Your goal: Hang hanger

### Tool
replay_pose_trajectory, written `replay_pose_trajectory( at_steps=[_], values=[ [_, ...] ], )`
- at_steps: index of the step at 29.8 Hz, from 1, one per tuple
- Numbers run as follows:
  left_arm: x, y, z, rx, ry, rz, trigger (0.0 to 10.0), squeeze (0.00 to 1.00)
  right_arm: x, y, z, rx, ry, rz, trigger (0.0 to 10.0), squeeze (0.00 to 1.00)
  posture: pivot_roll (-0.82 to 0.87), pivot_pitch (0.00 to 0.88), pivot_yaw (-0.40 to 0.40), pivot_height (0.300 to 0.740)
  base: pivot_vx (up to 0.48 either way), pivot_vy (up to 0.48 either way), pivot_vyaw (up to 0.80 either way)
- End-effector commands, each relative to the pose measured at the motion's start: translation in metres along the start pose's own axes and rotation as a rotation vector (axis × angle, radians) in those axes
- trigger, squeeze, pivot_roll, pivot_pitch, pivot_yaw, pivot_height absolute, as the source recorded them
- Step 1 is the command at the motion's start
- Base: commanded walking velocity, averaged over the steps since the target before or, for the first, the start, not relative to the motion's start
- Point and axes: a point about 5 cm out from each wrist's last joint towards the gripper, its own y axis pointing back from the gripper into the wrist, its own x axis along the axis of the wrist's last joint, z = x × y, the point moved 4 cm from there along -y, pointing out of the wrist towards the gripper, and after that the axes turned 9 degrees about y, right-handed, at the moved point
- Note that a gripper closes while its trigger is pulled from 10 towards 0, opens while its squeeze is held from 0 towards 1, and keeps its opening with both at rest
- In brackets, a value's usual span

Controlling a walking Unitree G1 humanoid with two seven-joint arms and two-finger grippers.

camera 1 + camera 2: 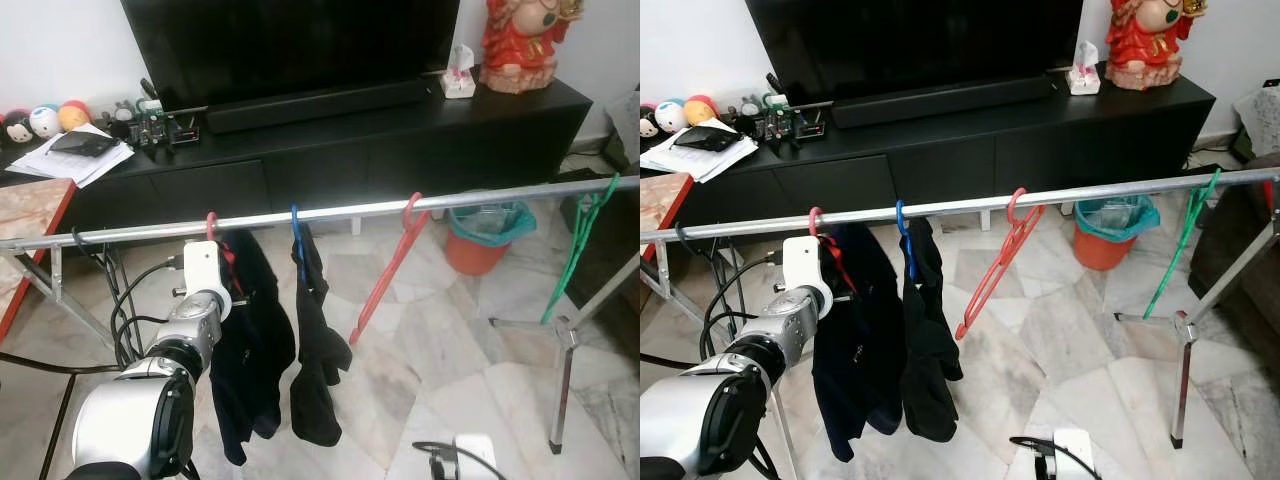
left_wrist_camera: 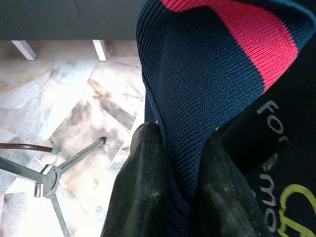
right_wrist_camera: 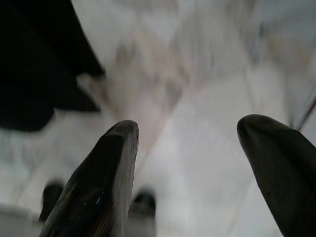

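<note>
Hanger [image 1: 212, 228], pink, is hooking over the rail [image 1: 330, 212] just above the left end effector [image 1: 222, 262], carrying a dark shirt [image 1: 250, 340]; a blue hanger [image 1: 295, 225] and a red hanger [image 1: 395, 255] are hanging farther along.

In the left wrist view, the left end effector [image 2: 180, 187] is clenching a fold of the shirt's knit collar [image 2: 212, 74].

In the right wrist view, the right end effector [image 3: 190, 163] is hanging released over the floor [image 3: 197, 89].

Pulling away while gripping cloth could drag the hook off the rail.
</note>
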Motion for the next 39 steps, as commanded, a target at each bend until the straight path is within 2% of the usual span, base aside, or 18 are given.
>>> replay_pose_trajectory(
  at_steps=[1,2,3,9,14,15,16,18,26,27,28,39],
  values=[
    [0.017,-0.001,-0.008,0.029,0.009,0.044,10.0,0.00,0.019,-0.003,0.005,-0.015,0.009,0.090,10.0,0.00,-0.11,0.000,0.068,0.740,0.000,0.000,0.00],
    [0.017,-0.001,-0.009,0.030,0.007,0.039,10.0,0.00,0.038,-0.004,0.014,-0.043,0.004,0.169,10.0,0.00,-0.11,0.000,0.067,0.740,0.000,0.000,0.00],
    [0.017,-0.001,-0.009,0.030,0.007,0.039,10.0,0.00,0.038,-0.004,0.014,-0.043,0.004,0.169,10.0,0.00,-0.11,0.000,0.067,0.740,0.000,0.000,0.00],
    [0.008,-0.001,-0.003,0.002,-0.024,-0.009,10.0,0.00,0.076,0.000,0.029,-0.092,0.005,0.324,10.0,0.00,-0.10,0.000,0.074,0.740,0.000,0.000,0.00],
    [0.011,-0.001,0.001,-0.001,-0.031,-0.002,10.0,0.00,0.100,0.008,0.028,-0.093,0.005,0.407,10.0,0.00,-0.10,0.019,0.073,0.740,0.000,0.000,0.00],
    [0.014,-0.002,0.006,-0.011,-0.028,0.003,10.0,0.00,0.112,0.014,0.028,-0.101,0.000,0.445,10.0,0.00,-0.09,0.040,0.070,0.740,0.000,0.000,0.00],
    [0.014,-0.002,0.006,-0.011,-0.028,0.003,10.0,0.00,0.112,0.014,0.028,-0.101,0.000,0.445,10.0,0.00,-0.09,0.040,0.070,0.740,0.000,0.000,0.00],
    [0.017,-0.002,0.012,-0.023,-0.027,0.009,10.0,0.00,0.131,0.023,0.028,-0.107,-0.001,0.507,10.0,0.00,-0.09,0.053,0.068,0.740,0.000,0.000,0.00],
    [0.014,-0.001,0.019,-0.066,-0.050,0.025,10.0,0.00,0.163,0.029,0.027,-0.096,-0.015,0.570,10.0,0.00,-0.08,0.057,0.053,0.740,0.000,0.000,0.00],
    [0.012,-0.001,0.019,-0.071,-0.060,0.030,10.0,0.64,0.167,0.029,0.028,-0.094,-0.015,0.568,10.0,0.00,-0.08,0.056,0.050,0.740,0.000,0.000,0.00],
    [0.011,-0.001,0.018,-0.071,-0.051,0.029,10.0,1.00,0.167,0.029,0.029,-0.093,-0.015,0.566,10.0,0.00,-0.08,0.057,0.048,0.740,0.000,0.000,0.00],
    [0.016,0.000,0.016,-0.075,-0.027,0.059,10.0,1.00,0.166,0.028,0.036,-0.102,-0.024,0.516,10.0,0.00,-0.08,0.039,0.036,0.740,0.000,0.000,0.00]
  ],
)
